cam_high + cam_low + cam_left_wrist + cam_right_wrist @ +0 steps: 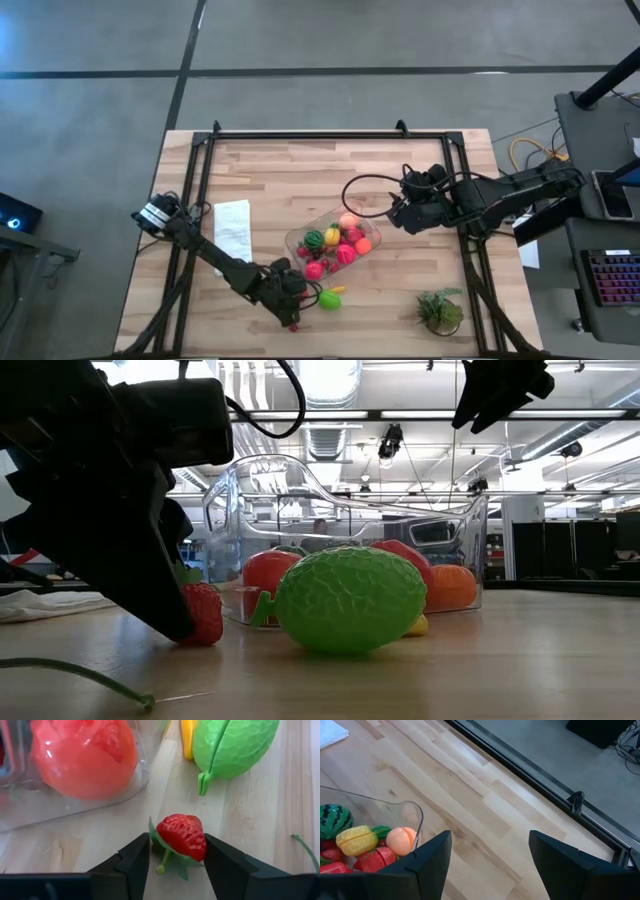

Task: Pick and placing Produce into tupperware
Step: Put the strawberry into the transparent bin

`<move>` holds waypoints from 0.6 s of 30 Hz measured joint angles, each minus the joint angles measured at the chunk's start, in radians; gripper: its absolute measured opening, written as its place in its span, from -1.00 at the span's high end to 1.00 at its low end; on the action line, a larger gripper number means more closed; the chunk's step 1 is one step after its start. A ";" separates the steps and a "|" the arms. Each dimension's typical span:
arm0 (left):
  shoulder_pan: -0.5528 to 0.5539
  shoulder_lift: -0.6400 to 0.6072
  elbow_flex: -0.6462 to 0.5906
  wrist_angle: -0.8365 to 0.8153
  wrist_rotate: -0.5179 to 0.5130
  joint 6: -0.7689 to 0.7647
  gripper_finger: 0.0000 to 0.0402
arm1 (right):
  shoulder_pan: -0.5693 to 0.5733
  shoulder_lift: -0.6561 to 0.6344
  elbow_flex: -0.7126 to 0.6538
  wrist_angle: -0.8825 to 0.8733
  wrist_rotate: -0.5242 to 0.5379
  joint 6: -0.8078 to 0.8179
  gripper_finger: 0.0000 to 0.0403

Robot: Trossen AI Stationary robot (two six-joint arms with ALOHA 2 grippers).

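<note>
Strawberry [181,836] looks small, light, hard plastic, likely slippery; best pinched across its sides. Left gripper [176,857] clamps it on the table [260,820], beside the tupperware [75,805]. Right gripper [490,855] hangs open, empty.

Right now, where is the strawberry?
The strawberry sits on the table between the left end effector's fingers, in the table's near half in the high view, just outside the tupperware and beside the lime-green fruit.
</note>
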 joint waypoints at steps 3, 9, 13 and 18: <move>0.000 0.000 0.005 -0.015 0.006 -0.001 0.25 | 0.000 0.000 -0.001 0.000 0.000 -0.001 -0.28; -0.002 -0.057 0.016 -0.140 0.052 -0.063 0.28 | 0.000 0.000 -0.001 0.000 0.000 -0.001 -0.28; -0.002 -0.143 0.026 -0.237 0.040 -0.089 0.28 | 0.000 0.000 -0.002 0.000 0.000 -0.001 -0.28; -0.003 -0.275 0.029 -0.344 0.018 -0.091 0.28 | 0.000 0.000 -0.003 0.001 0.000 -0.001 -0.28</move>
